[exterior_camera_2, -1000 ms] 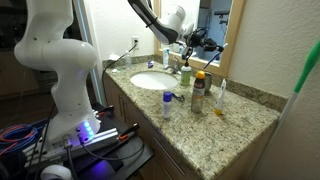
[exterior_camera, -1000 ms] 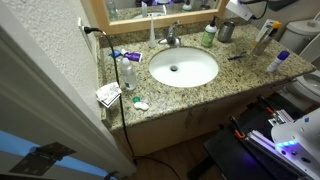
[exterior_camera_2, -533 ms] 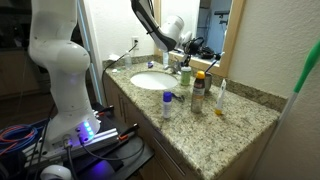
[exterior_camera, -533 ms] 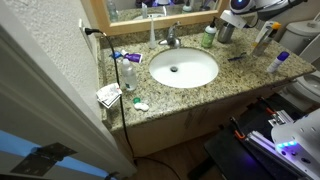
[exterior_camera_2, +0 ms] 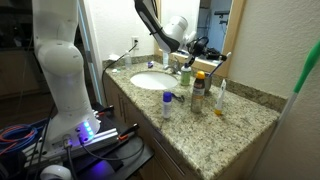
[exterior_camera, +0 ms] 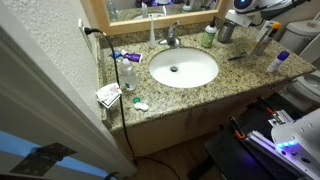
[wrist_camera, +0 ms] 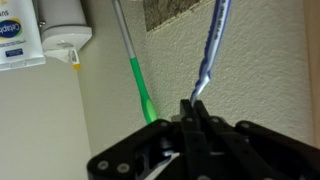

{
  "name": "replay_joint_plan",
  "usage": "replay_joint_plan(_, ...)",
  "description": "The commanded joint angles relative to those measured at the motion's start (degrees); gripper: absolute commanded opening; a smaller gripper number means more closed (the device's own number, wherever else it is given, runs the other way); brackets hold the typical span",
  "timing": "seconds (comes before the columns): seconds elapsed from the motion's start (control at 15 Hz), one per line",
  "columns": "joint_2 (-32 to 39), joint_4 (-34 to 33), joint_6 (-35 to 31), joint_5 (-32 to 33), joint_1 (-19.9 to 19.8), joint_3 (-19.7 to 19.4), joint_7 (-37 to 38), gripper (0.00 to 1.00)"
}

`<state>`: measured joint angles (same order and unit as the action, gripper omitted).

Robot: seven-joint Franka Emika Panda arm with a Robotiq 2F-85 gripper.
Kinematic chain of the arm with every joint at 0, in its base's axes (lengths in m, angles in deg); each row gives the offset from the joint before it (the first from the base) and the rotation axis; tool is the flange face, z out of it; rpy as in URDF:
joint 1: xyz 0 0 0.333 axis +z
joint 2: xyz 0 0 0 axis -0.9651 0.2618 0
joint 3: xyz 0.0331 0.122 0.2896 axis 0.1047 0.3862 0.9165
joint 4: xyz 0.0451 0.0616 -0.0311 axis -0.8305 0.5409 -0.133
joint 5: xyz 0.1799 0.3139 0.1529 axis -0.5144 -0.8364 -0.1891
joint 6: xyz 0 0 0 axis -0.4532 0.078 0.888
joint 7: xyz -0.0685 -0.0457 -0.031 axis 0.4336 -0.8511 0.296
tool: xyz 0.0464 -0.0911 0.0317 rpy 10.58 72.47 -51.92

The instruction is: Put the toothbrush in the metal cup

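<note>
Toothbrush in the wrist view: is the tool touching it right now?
Touching. In the wrist view the tool is shut on the lower end of the toothbrush, which rises out of its grip with no gap.

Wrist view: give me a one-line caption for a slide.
Gripper shut on the toothbrush, a green stick alongside, a white bottle in the corner.

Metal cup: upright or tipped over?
Upright. In an exterior view the metal cup stands on its base on the counter, beside the green bottle.
</note>
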<state>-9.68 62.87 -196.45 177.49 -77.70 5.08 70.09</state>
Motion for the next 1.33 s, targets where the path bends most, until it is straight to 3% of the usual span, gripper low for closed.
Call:
replay_joint_plan(0.0, -0.23, 0.06, 0.64, 0.17, -3.01, 3.42, -0.47, 0.05)
replay_joint_plan(0.2, -0.22, 0.06, 0.63, 0.16, -3.08, 3.62, -0.61, 0.01)
replay_joint_plan(1.13, 3.56, -0.10, 0.36, -1.41, -4.61, 6.96, -1.72, 0.01)
replay_joint_plan(1.2, 3.25, 0.18, -0.40, -2.17, -4.76, 7.03, -2.58, 0.30)
replay_joint_plan(1.27, 2.56, 0.55, -2.39, -3.38, -5.16, 7.17, -3.97, 0.31)
